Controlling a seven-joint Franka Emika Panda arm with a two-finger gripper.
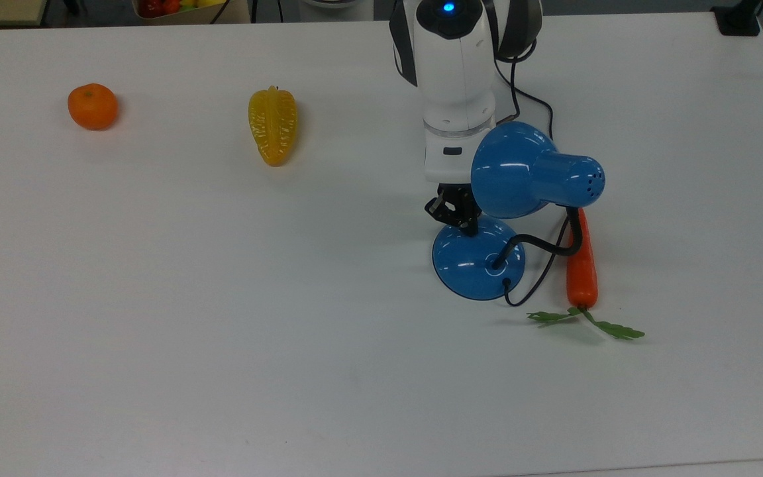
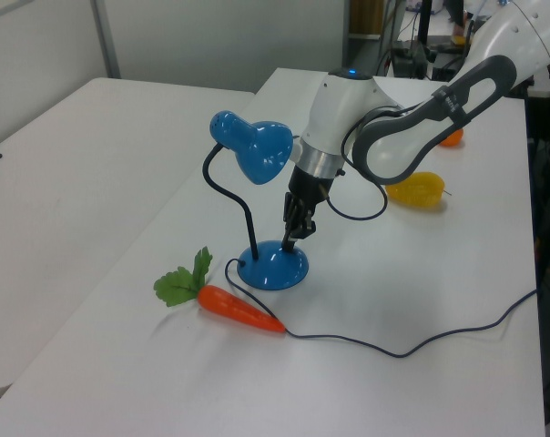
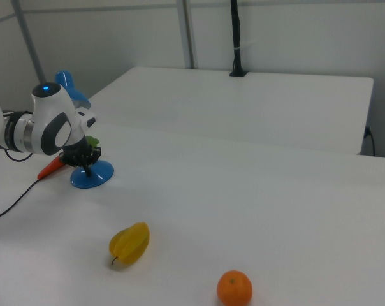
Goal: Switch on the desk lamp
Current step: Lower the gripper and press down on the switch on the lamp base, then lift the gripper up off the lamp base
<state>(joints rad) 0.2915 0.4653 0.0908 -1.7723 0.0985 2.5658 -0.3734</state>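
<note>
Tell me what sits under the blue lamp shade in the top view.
Beneath the shade shows the hand, its tip on the domed base. The shade covers part of the hand, and the switch cannot be seen.

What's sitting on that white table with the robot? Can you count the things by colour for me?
Blue: 1, the desk lamp
Orange: 2, the round orange fruit and the carrot with green leaves
Yellow: 1, the ridged yellow fruit
Total: 4
</note>
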